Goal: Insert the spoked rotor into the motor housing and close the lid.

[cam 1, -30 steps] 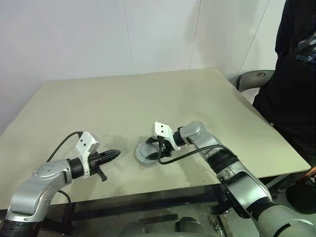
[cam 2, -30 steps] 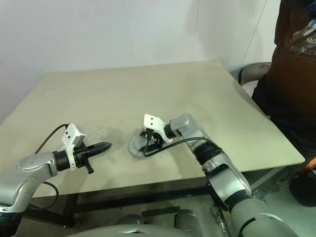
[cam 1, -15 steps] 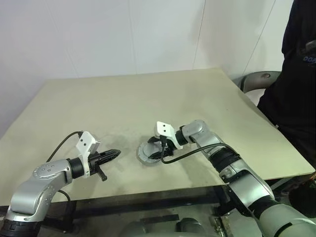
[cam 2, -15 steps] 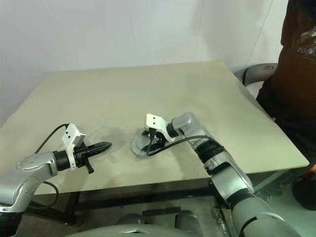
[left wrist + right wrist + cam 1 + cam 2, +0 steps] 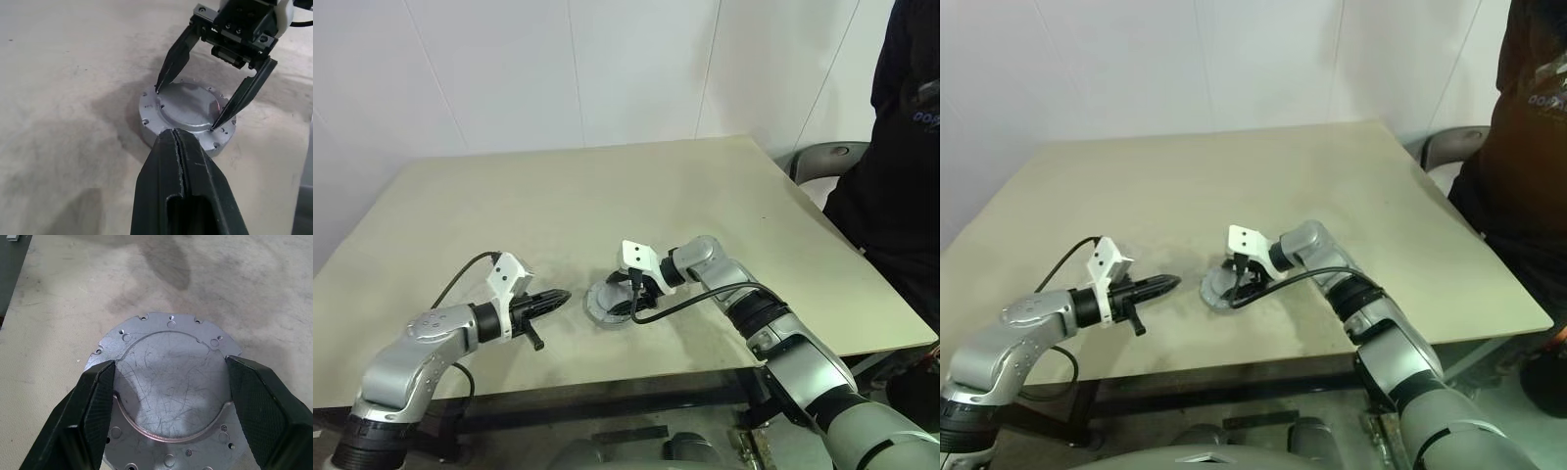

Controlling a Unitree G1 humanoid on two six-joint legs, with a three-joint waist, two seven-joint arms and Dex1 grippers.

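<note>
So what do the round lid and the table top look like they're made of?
The lid looks like bare grey metal, probably aluminium: dull sheen, fine scratches, machined holes round its rim. The table looks like matte beige laminate or painted board, scuffed dark near the lid; exact material is unclear.

Lid [image 5: 168, 391] near edge under the picture's border; person [image 5: 891, 147] cropped at frame edge.

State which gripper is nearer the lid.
Right. The right gripper stands over the lid, its open fingertips on the raised centre's opposite edges. The left gripper, shut, points at it from beside, apart.
</note>
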